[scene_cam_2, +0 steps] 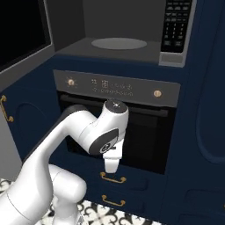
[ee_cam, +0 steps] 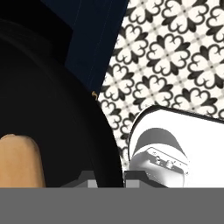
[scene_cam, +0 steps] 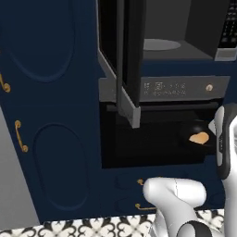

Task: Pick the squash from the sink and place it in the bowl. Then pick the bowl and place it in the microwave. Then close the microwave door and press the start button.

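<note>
The robot is in front of a dark blue kitchen wall. Up high is the microwave (scene_cam_2: 118, 44), with its round grey turntable (scene_cam_2: 119, 43) bare and its keypad (scene_cam_2: 175, 26) on the right side. The microwave door (scene_cam: 122, 51) stands wide open, swung out to the left. Under the microwave is a black oven (scene_cam_2: 118, 127) with gold knobs. The white arm bends in front of the oven, and the gripper (ee_cam: 107, 177) is closed on the rim of the bowl (ee_cam: 48, 109). The bowl is black and shiny, and it is held up in the air in front of the oven, lower than the microwave. The squash (scene_cam: 199, 138) lies inside the bowl. It is orange-tan and stubby. In the hand view the squash sits at the bottom left, inside the dark bowl, and the floor (ee_cam: 175, 57) with black and white flower tiles is far below.
</note>
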